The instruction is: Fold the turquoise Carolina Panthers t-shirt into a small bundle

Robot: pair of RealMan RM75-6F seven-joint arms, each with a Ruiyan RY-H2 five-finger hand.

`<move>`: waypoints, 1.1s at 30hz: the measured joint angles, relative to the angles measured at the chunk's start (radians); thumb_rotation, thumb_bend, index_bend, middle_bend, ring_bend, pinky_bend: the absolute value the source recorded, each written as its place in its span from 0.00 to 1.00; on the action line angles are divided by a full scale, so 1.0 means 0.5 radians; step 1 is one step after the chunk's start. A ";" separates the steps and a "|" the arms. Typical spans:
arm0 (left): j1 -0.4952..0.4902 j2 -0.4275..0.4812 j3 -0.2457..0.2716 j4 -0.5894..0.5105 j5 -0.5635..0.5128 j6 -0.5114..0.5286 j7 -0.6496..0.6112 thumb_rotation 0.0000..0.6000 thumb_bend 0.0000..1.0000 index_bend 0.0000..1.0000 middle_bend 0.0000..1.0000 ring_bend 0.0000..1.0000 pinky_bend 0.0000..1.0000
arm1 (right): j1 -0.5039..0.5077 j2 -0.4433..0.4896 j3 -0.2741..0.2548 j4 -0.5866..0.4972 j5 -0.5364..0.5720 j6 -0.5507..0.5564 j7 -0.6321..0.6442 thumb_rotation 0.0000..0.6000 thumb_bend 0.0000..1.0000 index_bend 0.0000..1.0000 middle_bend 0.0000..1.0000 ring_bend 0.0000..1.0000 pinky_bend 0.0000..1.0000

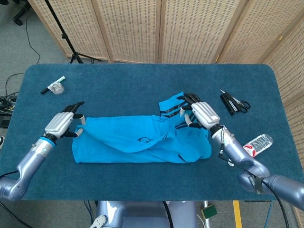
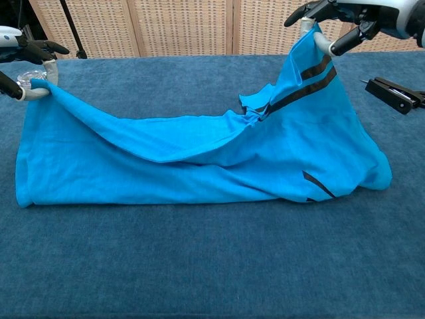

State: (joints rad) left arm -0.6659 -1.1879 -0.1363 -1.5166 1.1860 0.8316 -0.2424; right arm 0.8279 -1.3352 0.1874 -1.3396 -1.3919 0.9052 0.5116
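The turquoise t-shirt lies across the near middle of the blue table, folded lengthwise, its near layer lifted and carried toward the far edge. My left hand pinches the shirt's left corner, seen raised in the chest view. My right hand grips the striped sleeve end and holds it up over the far sleeve; in the chest view the right hand is at the top right with cloth hanging from it. The shirt sags between both hands. Its printed logo is almost hidden under the fold.
Black scissors lie right of the shirt, also in the chest view. A plastic bottle rests near the right front edge. A marker and a small clear jar sit at the far left. Folding screens stand behind the table.
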 measured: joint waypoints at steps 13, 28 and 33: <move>-0.109 -0.259 -0.062 0.301 -0.248 -0.112 0.220 1.00 0.43 0.80 0.00 0.00 0.00 | 0.141 -0.211 0.086 0.335 0.145 -0.233 -0.026 1.00 0.61 0.63 0.16 0.00 0.00; -0.210 -0.530 -0.098 0.691 -0.424 -0.273 0.338 1.00 0.43 0.80 0.00 0.00 0.00 | 0.276 -0.400 0.166 0.717 0.261 -0.450 -0.029 1.00 0.61 0.63 0.16 0.00 0.00; -0.229 -0.592 -0.110 0.786 -0.456 -0.304 0.355 1.00 0.43 0.80 0.00 0.00 0.00 | 0.303 -0.444 0.175 0.813 0.267 -0.492 -0.011 1.00 0.61 0.63 0.16 0.00 0.00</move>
State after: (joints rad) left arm -0.7806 -1.4840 -0.1914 -1.1236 0.9583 0.6795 -0.0650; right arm 0.9794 -1.5573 0.2751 -0.9332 -1.2582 0.6593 0.5060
